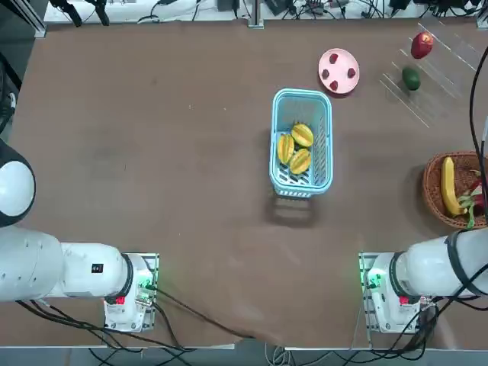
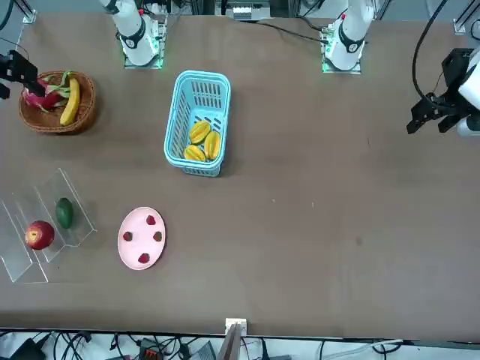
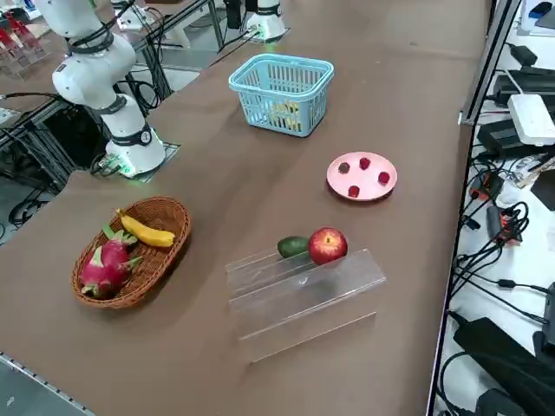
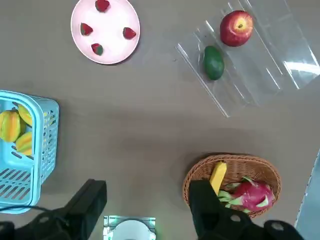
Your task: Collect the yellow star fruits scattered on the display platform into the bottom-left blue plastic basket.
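Three yellow star fruits [image 1: 300, 161] [image 2: 199, 133] [image 4: 10, 126] lie together inside the light blue plastic basket [image 1: 303, 94] [image 2: 202, 77] [image 3: 282, 68] [image 4: 50, 130] at mid-table. The clear display platform [image 1: 442, 65] [image 2: 19, 262] [image 3: 303, 295] [image 4: 260, 75] carries only a red apple [image 1: 422, 46] [image 4: 236, 27] and a green avocado [image 1: 411, 78] [image 4: 213, 62]. My right gripper [image 4: 148, 200] [image 2: 13, 71] hangs open high over the table's right side, close to the wicker basket and well away from the blue one. Nothing sits between its fingers [image 4: 92, 200].
A round pink plate [image 1: 338, 70] [image 3: 362, 176] with small red strawberries lies between the blue basket and the platform. A brown wicker basket [image 1: 438, 191] [image 3: 130, 251] [image 4: 235, 167] at the right edge holds a banana and a pink dragon fruit. Cables run along the table edges.
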Action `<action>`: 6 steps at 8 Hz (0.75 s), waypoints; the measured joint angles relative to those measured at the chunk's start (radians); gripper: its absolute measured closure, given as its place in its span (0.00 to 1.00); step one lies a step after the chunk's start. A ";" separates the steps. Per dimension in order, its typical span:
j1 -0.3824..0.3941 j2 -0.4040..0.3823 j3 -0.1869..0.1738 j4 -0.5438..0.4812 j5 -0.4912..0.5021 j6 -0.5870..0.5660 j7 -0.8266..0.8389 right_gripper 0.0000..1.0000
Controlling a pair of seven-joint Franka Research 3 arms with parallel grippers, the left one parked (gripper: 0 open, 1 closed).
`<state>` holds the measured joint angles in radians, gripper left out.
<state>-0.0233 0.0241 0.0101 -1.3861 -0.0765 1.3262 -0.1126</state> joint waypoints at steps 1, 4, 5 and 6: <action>-0.017 0.000 0.017 0.000 0.000 0.000 0.000 0.00; -0.043 0.002 0.040 0.000 0.001 0.002 0.000 0.00; -0.044 0.004 0.043 0.000 0.003 0.006 0.000 0.00; -0.044 0.006 0.047 0.000 0.012 0.024 0.000 0.00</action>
<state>-0.0677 0.0300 0.0574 -1.3859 -0.0645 1.3506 -0.1126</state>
